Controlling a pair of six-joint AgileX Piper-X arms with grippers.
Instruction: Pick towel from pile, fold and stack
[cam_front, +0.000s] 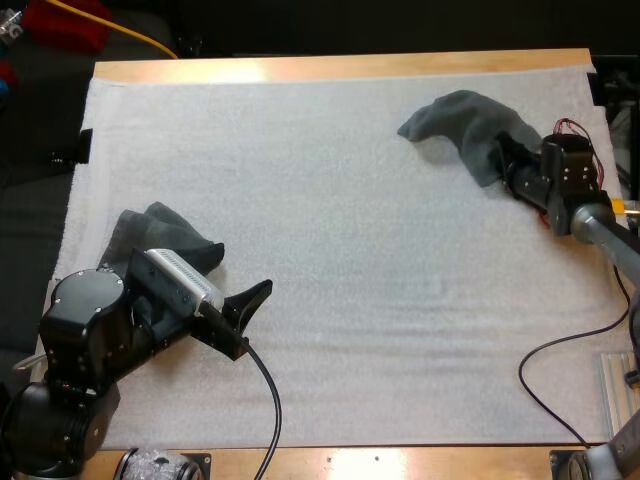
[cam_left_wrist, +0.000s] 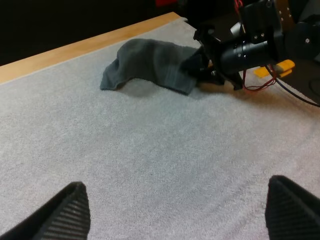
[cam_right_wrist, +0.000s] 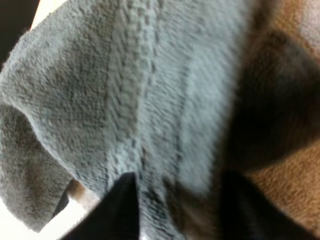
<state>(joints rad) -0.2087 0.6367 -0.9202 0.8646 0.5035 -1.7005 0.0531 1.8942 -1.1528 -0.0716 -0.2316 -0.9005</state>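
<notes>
Right hand (cam_front: 500, 160) pinches the far towel (cam_front: 455, 118); left hand (cam_front: 248, 318) hangs spread above the white mat (cam_front: 350, 250).

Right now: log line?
left pincer: open, over mat | right pincer: shut on far towel | near towel: crumpled on mat

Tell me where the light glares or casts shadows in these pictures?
High view: glare whitens the table along its far wooden edge and its near one. Left wrist view: the far towel throws a soft shadow onto the mat. Right wrist view: a dark shadow falls beside that towel.
</notes>
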